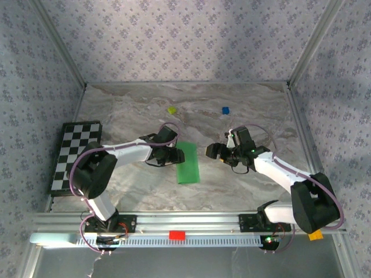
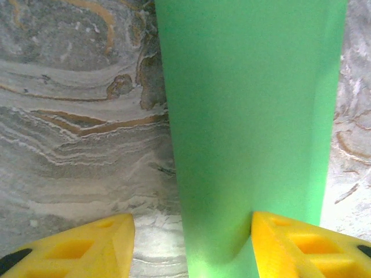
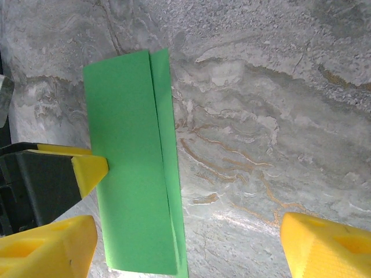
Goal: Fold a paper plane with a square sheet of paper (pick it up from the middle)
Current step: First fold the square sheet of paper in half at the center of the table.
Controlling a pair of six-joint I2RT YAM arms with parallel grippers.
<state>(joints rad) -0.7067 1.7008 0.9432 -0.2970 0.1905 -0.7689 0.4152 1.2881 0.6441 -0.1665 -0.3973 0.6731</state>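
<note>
The square sheet of paper [image 1: 187,163], plain bright green, was laid flat, folded into a narrow strip. The left gripper [image 2: 192,223] was spread over it, the right gripper [image 3: 188,225] spread nearby.

Folded bright green paper sheet [image 2: 249,116]: cropped at the top and bottom of the left wrist view.
Left end effector [image 2: 191,249]: yellow fingers [image 2: 87,246] cut off by the lower edge.
Right end effector [image 3: 188,237]: yellow fingers [image 3: 324,246] cropped at the bottom edge.
Tiny yellow-green block [image 1: 171,109], tiny blue block [image 1: 225,110]: shapes too small to be told.
Black-and-white checkerboard [image 1: 72,153]: near corner hidden by the left arm [image 1: 95,171].
</note>
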